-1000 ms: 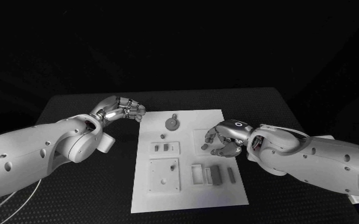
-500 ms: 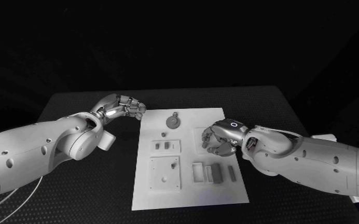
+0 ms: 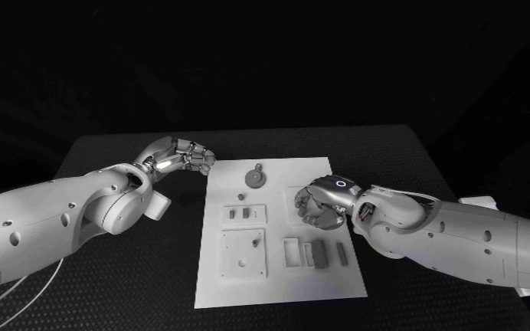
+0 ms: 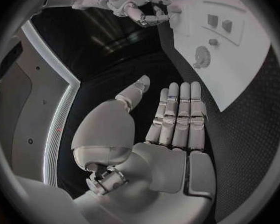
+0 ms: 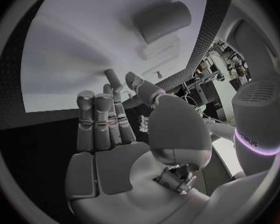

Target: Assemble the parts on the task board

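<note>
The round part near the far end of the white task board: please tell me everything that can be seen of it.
The round part is a small grey disc with a short tab sticking out toward the far edge of the task board. It looks like matte plastic and lies flat on the board, near its far end and about mid-width. The left wrist view shows it as a toothed, gear-like wheel. Nothing touches it: the left hand rests off the board's left side, and the right hand is over the board's right half.
</note>
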